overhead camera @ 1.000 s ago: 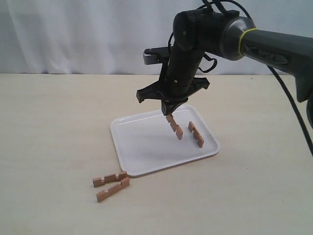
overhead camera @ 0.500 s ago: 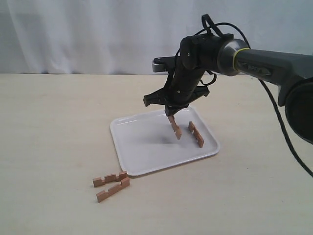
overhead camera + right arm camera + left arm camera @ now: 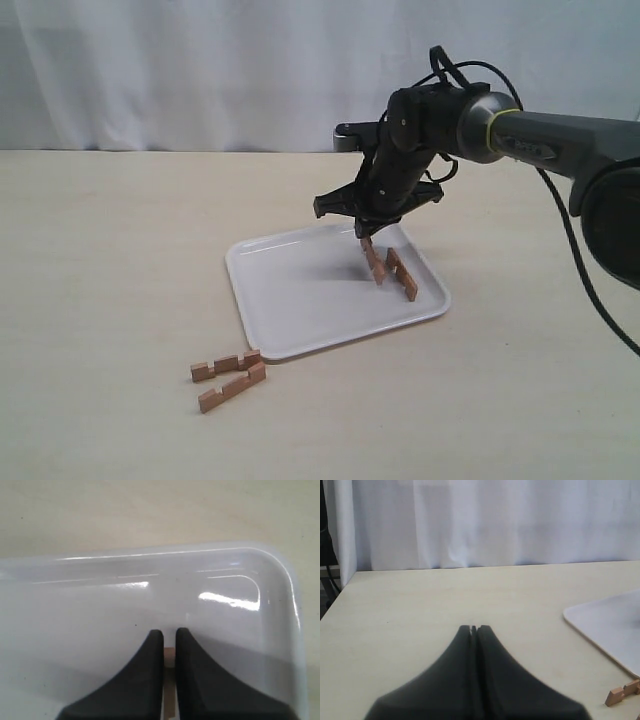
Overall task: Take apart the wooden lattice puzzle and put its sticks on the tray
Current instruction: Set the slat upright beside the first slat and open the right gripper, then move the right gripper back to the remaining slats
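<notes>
The white tray (image 3: pixel 300 300) lies mid-table, and its far corner (image 3: pixel 280 570) fills the right wrist view. My right gripper (image 3: pixel 366 236) hangs over the tray's right part, shut on a notched wooden stick (image 3: pixel 374 262) that dangles tilted, its lower end close to the tray floor; that stick (image 3: pixel 169 657) shows between the black fingers (image 3: pixel 150 680). A second stick (image 3: pixel 401 274) lies on the tray beside it. Two more sticks (image 3: pixel 228 377) lie on the table off the tray's near left corner, one end (image 3: pixel 620 694) showing in the left wrist view. My left gripper (image 3: pixel 474 628) is shut and empty, outside the exterior view.
A white curtain (image 3: pixel 200 70) backs the beige table (image 3: pixel 100 260). The right arm's dark link (image 3: pixel 560 135) and its cable (image 3: pixel 590 290) cross above the table's right side.
The right gripper has carried its stick rightward and lower over the tray, ending beside the stick that lies there. The two sticks on the table have not moved.
</notes>
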Available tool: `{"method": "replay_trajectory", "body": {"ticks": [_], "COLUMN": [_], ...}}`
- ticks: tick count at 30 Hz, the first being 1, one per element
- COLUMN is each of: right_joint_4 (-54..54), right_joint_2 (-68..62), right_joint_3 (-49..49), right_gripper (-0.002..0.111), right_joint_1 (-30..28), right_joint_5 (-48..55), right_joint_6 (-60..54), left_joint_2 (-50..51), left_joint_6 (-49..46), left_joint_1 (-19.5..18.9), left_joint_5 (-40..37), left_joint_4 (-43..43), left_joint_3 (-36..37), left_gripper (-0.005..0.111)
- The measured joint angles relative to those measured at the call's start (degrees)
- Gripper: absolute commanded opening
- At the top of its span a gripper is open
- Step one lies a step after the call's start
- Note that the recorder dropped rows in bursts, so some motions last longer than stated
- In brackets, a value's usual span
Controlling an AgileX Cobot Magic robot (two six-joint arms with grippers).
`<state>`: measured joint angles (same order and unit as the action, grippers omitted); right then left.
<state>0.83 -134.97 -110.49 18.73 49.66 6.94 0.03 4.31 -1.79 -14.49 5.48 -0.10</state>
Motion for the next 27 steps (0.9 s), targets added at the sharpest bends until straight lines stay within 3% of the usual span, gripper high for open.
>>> {"method": "replay_trajectory", "body": {"ticks": [6,18,27], "right_joint_4": [0.14,0.24,4.47], "right_joint_2": [-0.46,-0.46,1.82], "right_joint_3": [0.0,0.0,0.0], "right_gripper": [0.008,0.053,0.054], "right_joint_1": [0.0,0.0,0.0], "right_joint_5": [-0.95,-1.08,1.33], "right_joint_6": [0.0,0.0,0.0], "left_joint_2": [0.0,0.0,0.0], "left_joint_6": [0.0,0.0,0.0], "left_joint_1": [0.0,0.0,0.0], "left_joint_5": [0.0,0.0,0.0], "left_joint_4": [0.0,0.0,0.0], "left_joint_3": [0.0,0.0,0.0], "left_gripper": [0.0,0.0,0.0]}}
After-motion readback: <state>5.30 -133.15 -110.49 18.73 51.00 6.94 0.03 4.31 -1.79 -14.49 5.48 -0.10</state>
